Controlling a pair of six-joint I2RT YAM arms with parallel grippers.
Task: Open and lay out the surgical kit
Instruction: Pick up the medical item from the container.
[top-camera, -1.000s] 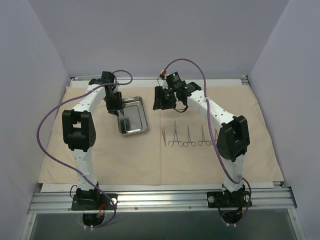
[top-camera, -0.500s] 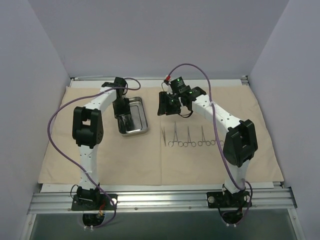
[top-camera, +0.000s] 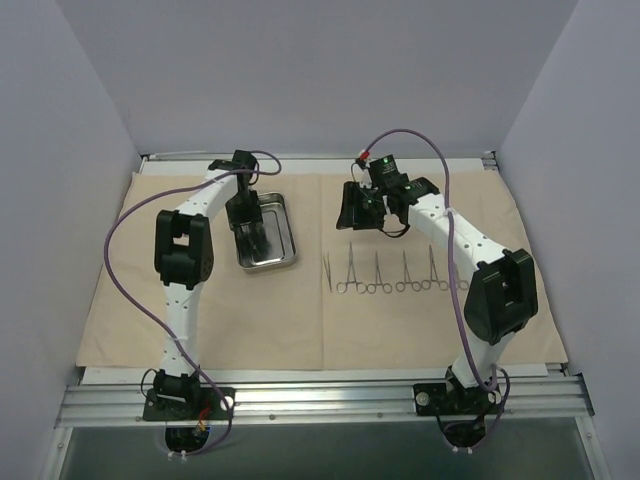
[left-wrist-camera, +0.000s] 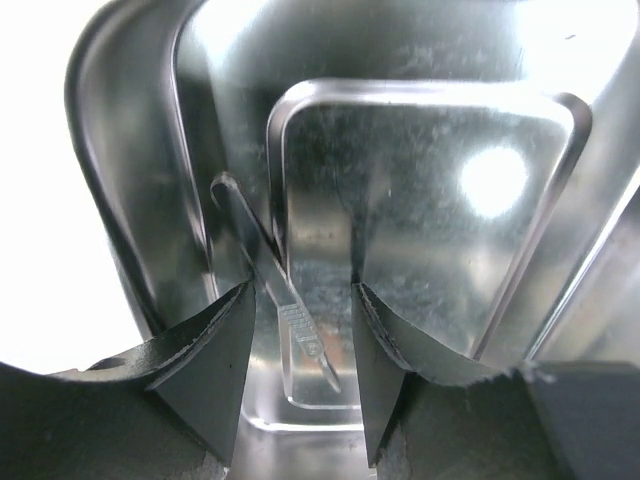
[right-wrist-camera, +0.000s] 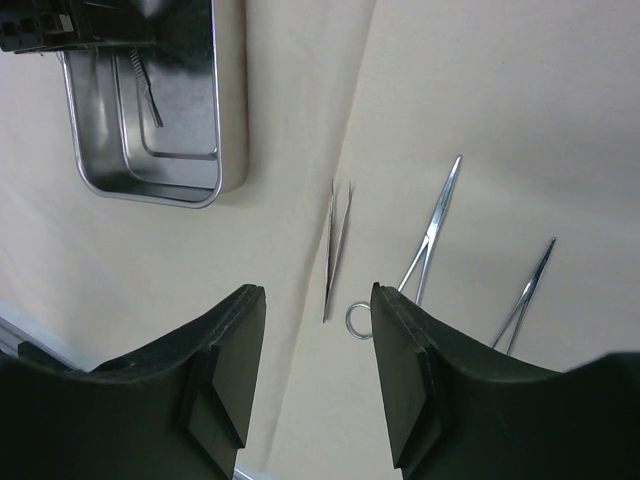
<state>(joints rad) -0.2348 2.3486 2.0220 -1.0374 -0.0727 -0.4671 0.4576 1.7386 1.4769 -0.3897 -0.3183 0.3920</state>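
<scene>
Left jaws, part open, sit low in the steel tray (left-wrist-camera: 425, 250), straddling a thin ribbed tool (left-wrist-camera: 290, 315): light, stiff, slippery, so likely best pinched across its ribbed handle. Right jaws hang part open above the cloth wrap (right-wrist-camera: 480, 100), tweezers (right-wrist-camera: 335, 240) between them, forceps (right-wrist-camera: 432, 225) beside them.

One cloth wrap (top-camera: 250, 320); one steel tray (top-camera: 293, 235); five ring-handled tools (top-camera: 378, 271); one tweezers (top-camera: 327, 270); one scalpel (left-wrist-camera: 290, 310).
</scene>
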